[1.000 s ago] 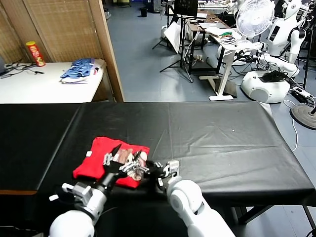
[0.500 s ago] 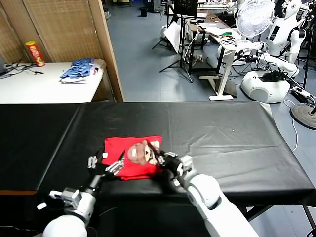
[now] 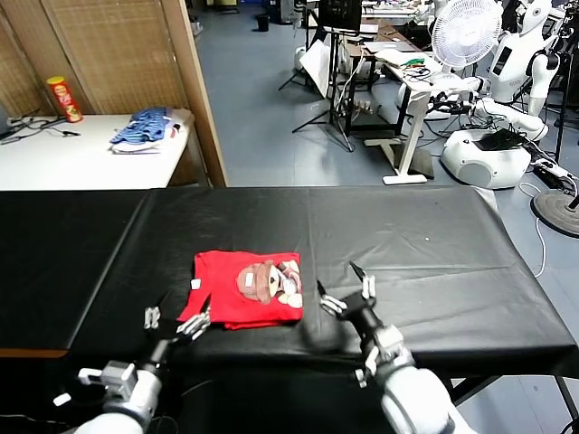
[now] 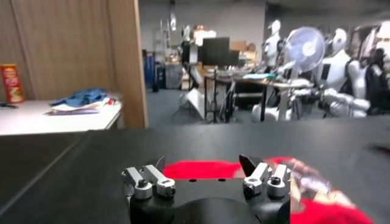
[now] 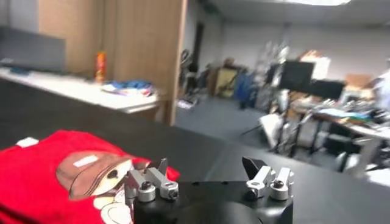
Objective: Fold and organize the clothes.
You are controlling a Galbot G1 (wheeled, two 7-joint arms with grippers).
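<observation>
While the folded red T-shirt [image 3: 246, 288] is laid print-up on the bench [image 3: 434, 244], both the left end effector [image 3: 176, 323] and the right end effector [image 3: 348, 287] are held open and empty beside it.

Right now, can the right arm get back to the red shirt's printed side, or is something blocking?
Probably yes. The right gripper is open, just off the right edge of the folded red T-shirt, with bare black table between them. The left gripper sits open at the shirt's near left corner, out of its path.

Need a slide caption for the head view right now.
Folded red T-shirt, cartoon print up, on the black table; left gripper and right gripper open beside it.
</observation>
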